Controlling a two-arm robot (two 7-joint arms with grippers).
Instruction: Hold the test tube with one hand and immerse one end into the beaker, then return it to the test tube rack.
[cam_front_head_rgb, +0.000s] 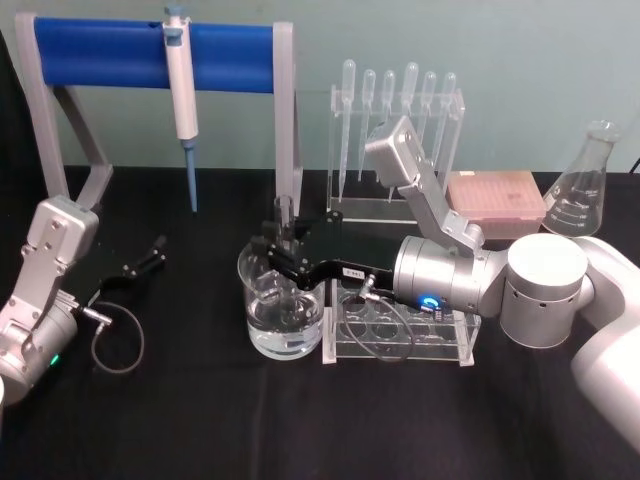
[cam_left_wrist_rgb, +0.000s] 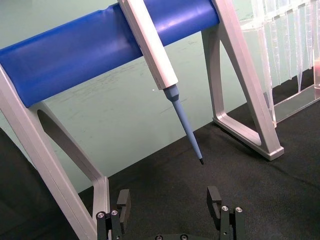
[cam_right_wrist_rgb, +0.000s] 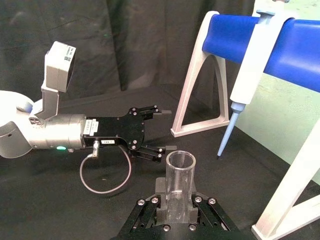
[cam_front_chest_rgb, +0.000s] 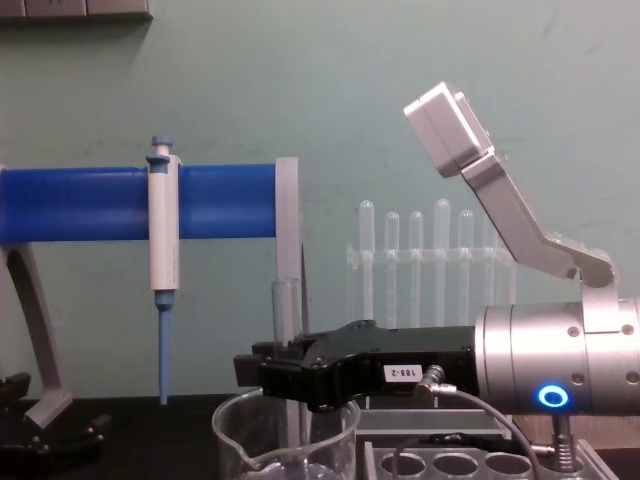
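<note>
Right hand (cam_front_head_rgb: 281, 246) holds the test tube (cam_front_head_rgb: 284, 211) upright inside the beaker (cam_front_head_rgb: 262, 336)

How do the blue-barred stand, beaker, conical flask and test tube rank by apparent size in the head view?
1. Blue-barred stand.
2. Beaker and conical flask: look about alike; the flask stands farther back, so unranked.
3. Test tube, gripped by the right gripper, partly hidden.

head: high, looking down on table (cam_front_head_rgb: 200, 420) | chest: low, level, near | wrists: close, facing stand (cam_front_head_rgb: 100, 55) | all share stand
</note>
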